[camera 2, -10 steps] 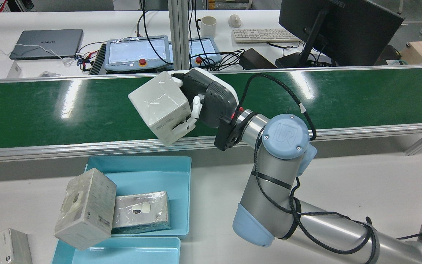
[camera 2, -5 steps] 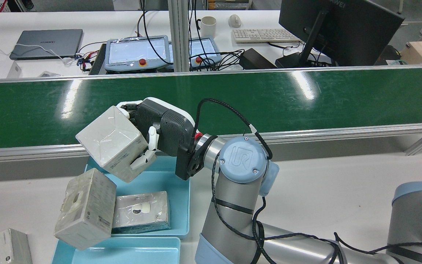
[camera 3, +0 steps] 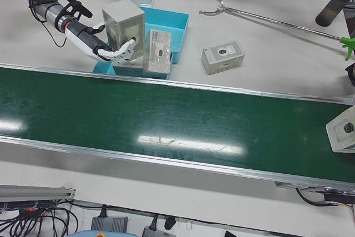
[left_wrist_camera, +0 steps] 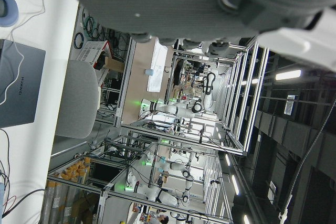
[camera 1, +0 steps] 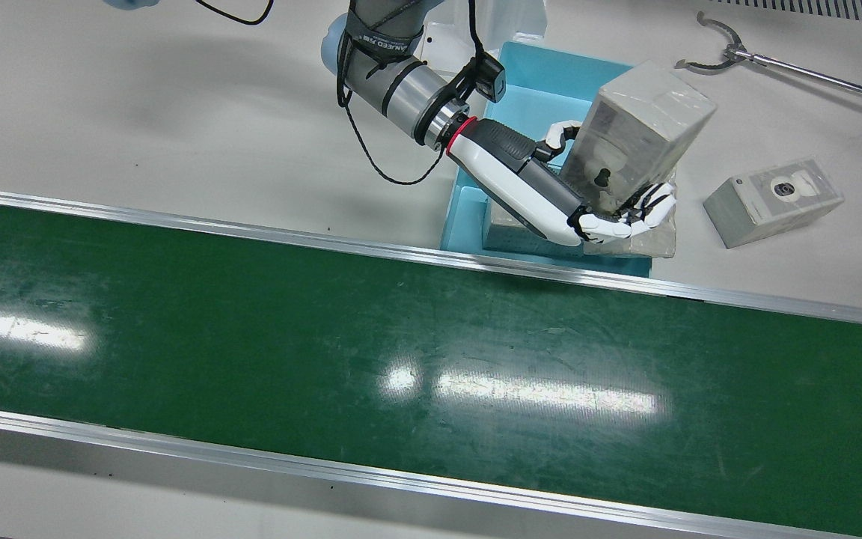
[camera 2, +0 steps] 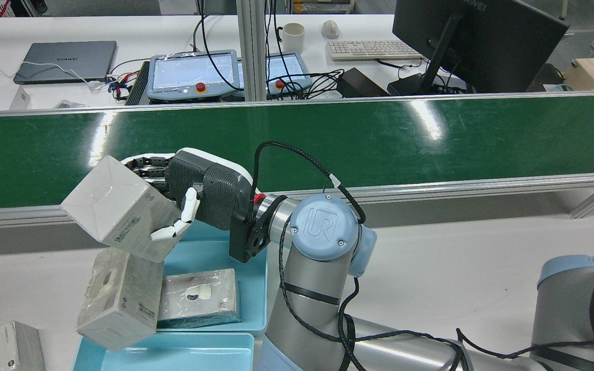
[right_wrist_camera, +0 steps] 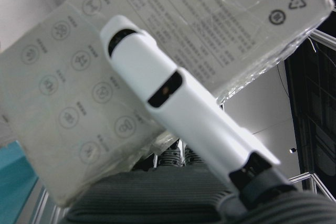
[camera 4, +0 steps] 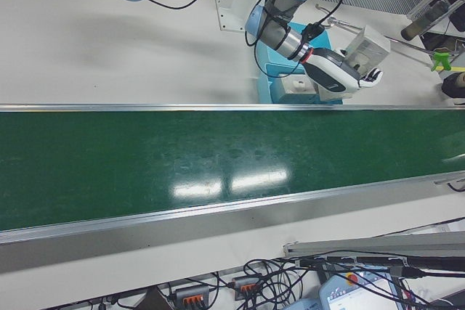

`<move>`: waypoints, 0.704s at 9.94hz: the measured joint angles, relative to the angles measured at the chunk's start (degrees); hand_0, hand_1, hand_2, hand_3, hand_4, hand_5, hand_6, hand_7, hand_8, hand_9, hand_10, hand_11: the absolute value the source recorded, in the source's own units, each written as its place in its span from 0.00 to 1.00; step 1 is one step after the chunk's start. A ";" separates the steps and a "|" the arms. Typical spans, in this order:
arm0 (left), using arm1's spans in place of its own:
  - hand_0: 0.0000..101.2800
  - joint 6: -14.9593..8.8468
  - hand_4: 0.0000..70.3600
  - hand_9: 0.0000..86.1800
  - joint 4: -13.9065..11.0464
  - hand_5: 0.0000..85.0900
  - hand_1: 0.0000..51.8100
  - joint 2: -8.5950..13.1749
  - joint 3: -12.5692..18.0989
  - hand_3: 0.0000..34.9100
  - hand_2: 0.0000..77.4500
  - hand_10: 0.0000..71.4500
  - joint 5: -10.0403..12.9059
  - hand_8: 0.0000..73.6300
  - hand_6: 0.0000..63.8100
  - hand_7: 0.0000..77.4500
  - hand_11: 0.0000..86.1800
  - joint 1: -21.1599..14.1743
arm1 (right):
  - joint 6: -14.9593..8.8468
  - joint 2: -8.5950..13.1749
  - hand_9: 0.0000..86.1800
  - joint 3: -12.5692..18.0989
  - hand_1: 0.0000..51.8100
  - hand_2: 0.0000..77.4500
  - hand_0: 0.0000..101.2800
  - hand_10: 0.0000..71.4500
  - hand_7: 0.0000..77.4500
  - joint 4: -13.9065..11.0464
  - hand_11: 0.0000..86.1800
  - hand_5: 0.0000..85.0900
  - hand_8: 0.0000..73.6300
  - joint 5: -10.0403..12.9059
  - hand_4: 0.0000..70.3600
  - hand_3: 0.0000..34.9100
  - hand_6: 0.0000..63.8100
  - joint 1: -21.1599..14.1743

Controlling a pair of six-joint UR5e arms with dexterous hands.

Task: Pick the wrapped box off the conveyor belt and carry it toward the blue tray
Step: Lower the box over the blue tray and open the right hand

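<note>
Gripping the wrapped box (camera 2: 114, 214), the right hand (camera 2: 194, 198) hangs tilted above the blue tray (camera 2: 248, 268).

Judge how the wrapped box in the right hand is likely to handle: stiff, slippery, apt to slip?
The wrapped box probably stays stiff: its faces look flat under the right hand. The glossy, wrinkled film suggests a somewhat slippery surface. Held tilted with the fingers on a few faces, it might shift.

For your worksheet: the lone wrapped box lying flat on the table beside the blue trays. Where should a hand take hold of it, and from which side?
My judgement: grip the lone wrapped box across its two long side faces, coming from above. It lies flat on the table, broad face up, apart from the blue tray, so both long sides look free. The right hand is occupied, shut on another box.
</note>
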 joint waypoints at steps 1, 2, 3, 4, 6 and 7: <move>0.00 0.00 0.00 0.00 0.00 0.01 0.00 0.00 0.00 0.00 0.01 0.01 0.00 0.01 0.01 0.01 0.01 0.00 | 0.22 0.41 0.29 -0.27 0.20 0.47 0.57 0.12 0.29 0.01 0.50 0.37 0.56 -0.62 0.30 0.00 0.44 -0.08; 0.00 0.00 0.00 0.00 0.00 0.01 0.00 0.00 0.00 0.00 0.01 0.00 0.00 0.01 0.01 0.01 0.01 0.00 | 0.40 0.61 0.29 -0.44 0.20 0.47 0.57 0.12 0.29 0.00 0.50 0.37 0.56 -0.97 0.30 0.00 0.44 -0.11; 0.00 0.00 0.00 0.01 0.00 0.01 0.00 0.00 0.00 0.00 0.01 0.01 0.00 0.01 0.01 0.01 0.01 0.00 | 0.52 0.65 0.12 -0.52 0.57 0.30 0.65 0.00 0.27 -0.01 0.23 0.37 0.34 -1.15 0.27 0.07 0.16 -0.13; 0.00 0.00 0.00 0.01 0.00 0.01 0.00 0.00 0.00 0.00 0.01 0.01 0.00 0.01 0.01 0.01 0.01 0.00 | 0.57 0.62 0.06 -0.55 0.45 0.32 0.55 0.00 0.28 -0.04 0.02 0.38 0.00 -1.23 0.29 0.17 0.24 -0.15; 0.00 0.00 0.00 0.00 0.00 0.01 0.00 0.00 0.00 0.00 0.01 0.01 0.00 0.01 0.01 0.01 0.01 0.00 | 0.64 0.58 0.06 -0.56 0.46 0.31 0.55 0.00 0.28 -0.07 0.02 0.38 0.04 -1.29 0.29 0.13 0.24 -0.15; 0.00 0.00 0.00 0.01 0.00 0.01 0.00 0.00 0.00 0.00 0.01 0.01 0.00 0.01 0.01 0.01 0.01 0.00 | 0.67 0.57 0.07 -0.50 0.46 0.31 0.55 0.00 0.30 -0.09 0.01 0.39 0.04 -1.30 0.30 0.12 0.24 -0.15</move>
